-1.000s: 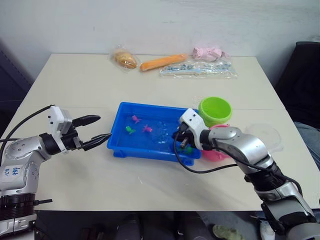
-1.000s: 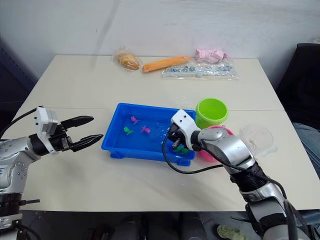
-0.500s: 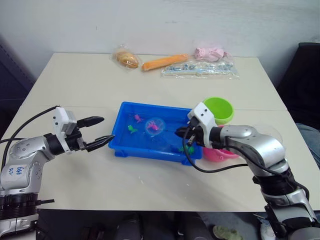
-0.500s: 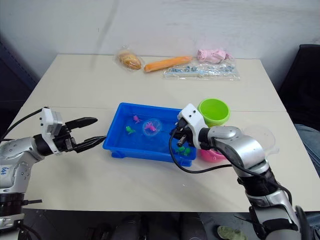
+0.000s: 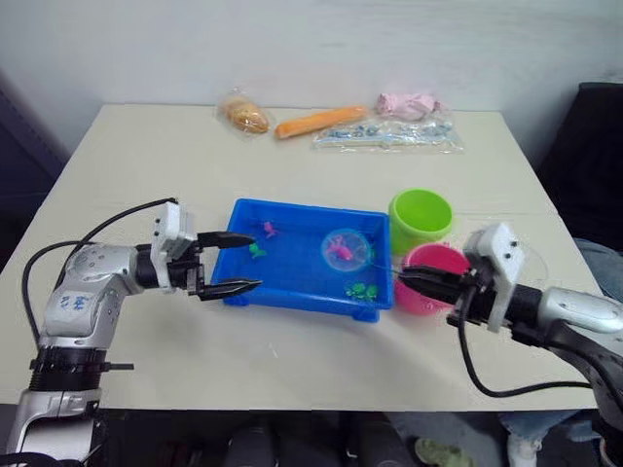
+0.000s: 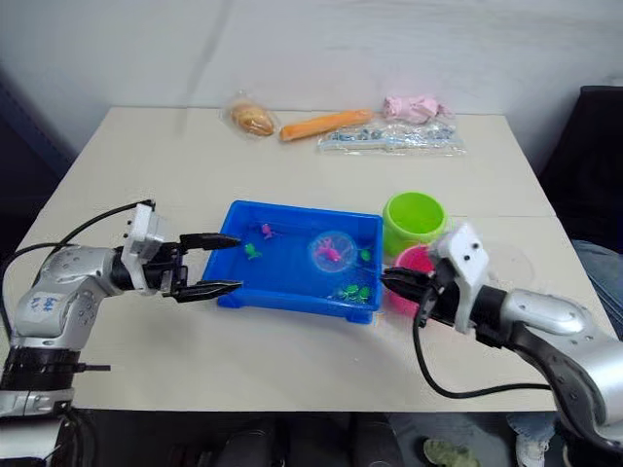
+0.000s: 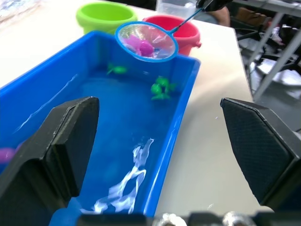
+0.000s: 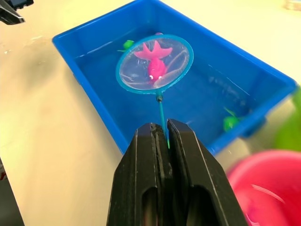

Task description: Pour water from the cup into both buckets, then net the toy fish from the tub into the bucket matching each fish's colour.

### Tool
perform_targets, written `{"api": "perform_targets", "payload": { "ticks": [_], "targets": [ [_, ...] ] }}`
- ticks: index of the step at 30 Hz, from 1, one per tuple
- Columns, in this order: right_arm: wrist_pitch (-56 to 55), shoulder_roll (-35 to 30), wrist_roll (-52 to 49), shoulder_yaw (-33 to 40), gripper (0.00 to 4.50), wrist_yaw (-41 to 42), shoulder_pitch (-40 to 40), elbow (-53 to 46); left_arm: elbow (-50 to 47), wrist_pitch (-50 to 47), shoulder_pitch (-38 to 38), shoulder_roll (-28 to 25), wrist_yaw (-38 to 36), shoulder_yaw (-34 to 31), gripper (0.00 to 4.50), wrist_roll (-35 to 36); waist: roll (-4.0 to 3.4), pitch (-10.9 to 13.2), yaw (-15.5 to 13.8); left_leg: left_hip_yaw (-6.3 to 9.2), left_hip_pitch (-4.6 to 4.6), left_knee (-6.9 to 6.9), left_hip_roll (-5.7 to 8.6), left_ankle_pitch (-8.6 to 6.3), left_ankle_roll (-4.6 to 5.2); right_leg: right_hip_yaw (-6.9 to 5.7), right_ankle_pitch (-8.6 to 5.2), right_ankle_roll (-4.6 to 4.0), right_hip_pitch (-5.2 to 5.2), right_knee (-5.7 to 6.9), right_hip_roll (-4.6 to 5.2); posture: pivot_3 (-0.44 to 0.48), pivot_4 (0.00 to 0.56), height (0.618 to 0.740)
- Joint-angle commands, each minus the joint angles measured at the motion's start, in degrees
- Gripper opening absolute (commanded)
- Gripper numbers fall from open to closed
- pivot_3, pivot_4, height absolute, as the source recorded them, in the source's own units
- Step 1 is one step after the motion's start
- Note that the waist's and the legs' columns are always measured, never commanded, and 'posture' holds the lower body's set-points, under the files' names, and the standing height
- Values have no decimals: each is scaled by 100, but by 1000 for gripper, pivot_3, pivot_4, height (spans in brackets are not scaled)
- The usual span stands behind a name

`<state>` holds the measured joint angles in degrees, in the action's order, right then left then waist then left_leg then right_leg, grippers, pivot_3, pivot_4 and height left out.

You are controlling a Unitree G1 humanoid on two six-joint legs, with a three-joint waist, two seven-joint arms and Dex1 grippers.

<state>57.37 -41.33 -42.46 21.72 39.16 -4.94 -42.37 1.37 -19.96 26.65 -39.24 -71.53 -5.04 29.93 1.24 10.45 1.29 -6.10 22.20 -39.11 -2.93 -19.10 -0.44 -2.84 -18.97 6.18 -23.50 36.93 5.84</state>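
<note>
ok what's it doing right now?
The right gripper is shut on the net by its thin handle, holding the hoop above the blue tub with one pink fish in it. The pink bucket sits just beside the tub, next to the green bucket. The left gripper is open at the tub's other end. Green fish remain in the water.

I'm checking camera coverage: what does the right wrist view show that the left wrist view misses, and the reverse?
Right wrist only: the fish's white eye.
Left wrist only: the left gripper up close, open beside the tub.
Both: the right gripper on the net's handle, the net holding a pink fish over the blue tub, and the pink and green buckets.
</note>
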Motion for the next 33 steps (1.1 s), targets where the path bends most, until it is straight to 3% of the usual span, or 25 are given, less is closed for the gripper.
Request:
{"api": "perform_targets", "payload": {
  "ticks": [1, 7, 12, 14, 17, 21, 33],
  "targets": [
    [-134, -33, -328, 1174, 0, -107, 611, -536, 63, 50, 345, 280, -171, 213, 4445, 138, 0, 0, -61, 2, 0, 0, 0, 1, -1, -1, 0, 0, 2, 2, -2, 0, 150, 740],
    [-719, 220, -550, 2755, 0, 262, 1997, -782, 119, 30, 692, 871, -223, 427, 4445, 247, 1, -1, -164, 2, 0, -3, 8, 3, 2, 4, 4, 8, 8, 1, -3, 0, 150, 740],
    [-1510, 451, -220, 3297, 0, 486, 2835, -610, 127, -17, 728, 1134, -285, 554, 4445, 263, 1, -1, -176, 1, -6, -3, 9, 3, 3, 11, 8, 15, 13, -5, -10, 0, 150, 740],
    [-1946, 461, 214, 3253, 0, 571, 3122, -509, 187, 21, 745, 1170, -304, 590, 4445, 220, 1, -1, -162, 0, -9, -5, 10, 5, 3, 15, 8, 15, 14, -9, -10, 0, 150, 740],
    [-3519, 393, 1656, 2832, 0, 924, 3617, -58, 298, 105, 790, 1186, -353, 619, 4445, 167, 1, -1, -162, 2, -11, -5, 11, 9, 2, 17, 8, 15, 14, -7, -13, 0, 150, 740],
    [-4840, 503, 2603, 2561, 0, 803, 3694, 429, 337, 174, 775, 1183, -366, 612, 4445, 140, 1, -1, -133, 1, -13, -6, 12, 13, -2, 19, 9, 16, 15, -6, -16, 0, 150, 740],
    [-5801, 372, 4262, 1562, 0, 92, 3365, 655, 358, 369, 754, 1285, -236, 636, 4445, 24, 0, -1, -130, 3, -18, -8, 11, 24, -11, 21, 9, 16, 15, 7, -15, 0, 150, 740]
  ]
}}
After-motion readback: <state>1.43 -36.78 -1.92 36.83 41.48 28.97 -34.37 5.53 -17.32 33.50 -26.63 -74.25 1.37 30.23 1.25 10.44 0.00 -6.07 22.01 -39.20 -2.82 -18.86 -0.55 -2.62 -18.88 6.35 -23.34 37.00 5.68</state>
